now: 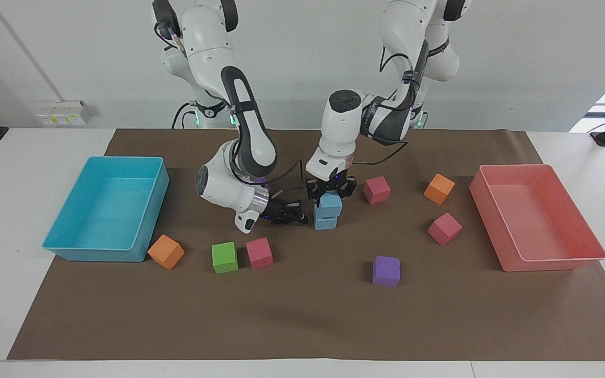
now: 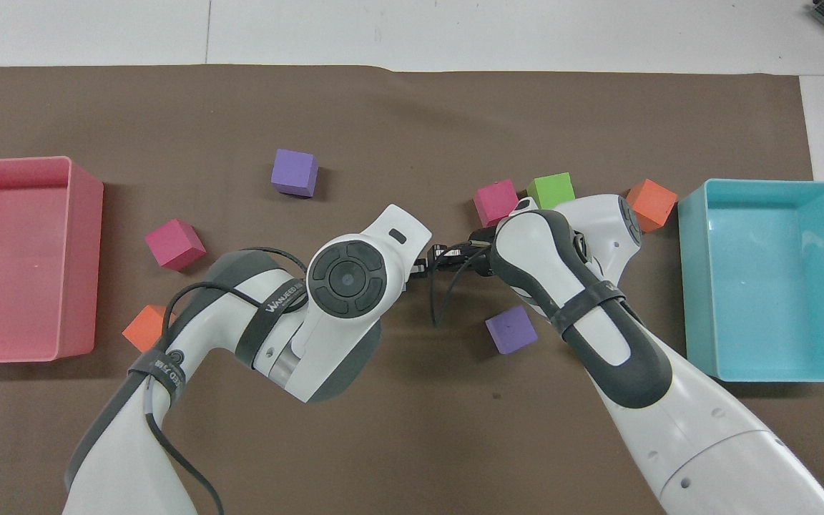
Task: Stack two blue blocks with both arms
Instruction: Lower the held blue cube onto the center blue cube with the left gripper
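Two sky-blue blocks stand mid-mat in the facing view. The lower blue block (image 1: 325, 221) rests on the brown mat. The upper blue block (image 1: 331, 203) sits on it, shifted slightly toward the left arm's end. My left gripper (image 1: 331, 195) points straight down and is shut on the upper block. My right gripper (image 1: 302, 215) is low and slants down beside the lower block, shut and holding nothing; I cannot tell whether it touches the block. In the overhead view the left arm's wrist (image 2: 347, 275) hides both blocks.
A turquoise bin (image 1: 105, 210) stands at the right arm's end and a pink bin (image 1: 536, 218) at the left arm's end. Orange (image 1: 166, 252), green (image 1: 225, 257), pink (image 1: 259, 253) and purple (image 1: 386, 271) cubes lie scattered; a second purple cube (image 2: 511, 330) lies near the right arm.
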Available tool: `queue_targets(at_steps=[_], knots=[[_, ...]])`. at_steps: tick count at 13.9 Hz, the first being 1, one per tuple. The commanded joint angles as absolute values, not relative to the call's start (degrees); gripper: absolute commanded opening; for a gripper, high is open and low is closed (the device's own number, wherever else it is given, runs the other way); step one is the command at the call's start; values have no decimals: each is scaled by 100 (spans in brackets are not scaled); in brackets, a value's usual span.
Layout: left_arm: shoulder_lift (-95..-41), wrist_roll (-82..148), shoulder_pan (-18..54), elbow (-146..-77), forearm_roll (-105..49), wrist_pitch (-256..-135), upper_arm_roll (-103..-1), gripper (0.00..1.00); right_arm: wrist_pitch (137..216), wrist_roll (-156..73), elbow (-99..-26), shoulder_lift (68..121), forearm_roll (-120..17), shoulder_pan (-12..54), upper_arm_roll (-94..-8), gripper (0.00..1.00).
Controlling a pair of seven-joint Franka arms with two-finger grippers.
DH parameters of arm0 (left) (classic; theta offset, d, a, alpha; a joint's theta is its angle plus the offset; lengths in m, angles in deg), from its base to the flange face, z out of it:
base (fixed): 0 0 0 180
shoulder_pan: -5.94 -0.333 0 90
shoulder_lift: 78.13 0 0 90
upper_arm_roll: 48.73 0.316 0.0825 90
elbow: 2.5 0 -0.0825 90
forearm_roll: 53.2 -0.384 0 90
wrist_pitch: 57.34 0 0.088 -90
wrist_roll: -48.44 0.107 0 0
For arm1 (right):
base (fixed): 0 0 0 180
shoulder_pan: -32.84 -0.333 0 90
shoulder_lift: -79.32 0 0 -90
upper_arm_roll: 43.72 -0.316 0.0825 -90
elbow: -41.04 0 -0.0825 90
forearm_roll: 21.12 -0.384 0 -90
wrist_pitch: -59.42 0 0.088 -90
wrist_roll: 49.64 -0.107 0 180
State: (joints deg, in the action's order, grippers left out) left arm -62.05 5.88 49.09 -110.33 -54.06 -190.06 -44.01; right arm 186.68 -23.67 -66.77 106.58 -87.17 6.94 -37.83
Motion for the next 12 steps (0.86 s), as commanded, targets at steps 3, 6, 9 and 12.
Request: queue_targets(at_steps=[3, 6, 9, 12], knots=[[-6257, 415, 5006, -11201, -5557, -19163, -4319, 17, 18888, -2451, -6812, 10534, -8862, 674, -3827, 0], [-6160, 388, 5015, -11184, -5557, -19260, -4319, 17, 18888, -2451, -6812, 10534, -8862, 674, -3827, 0], [-6151, 397, 5015, -11140, -5767, -19286, -4328, 17, 18888, -2451, -6812, 10534, -8862, 674, -3827, 0], [-6143, 406, 5015, -11149, -5768, -19278, -4337, 17, 18888, -2451, -6812, 10534, -8862, 674, -3827, 0]])
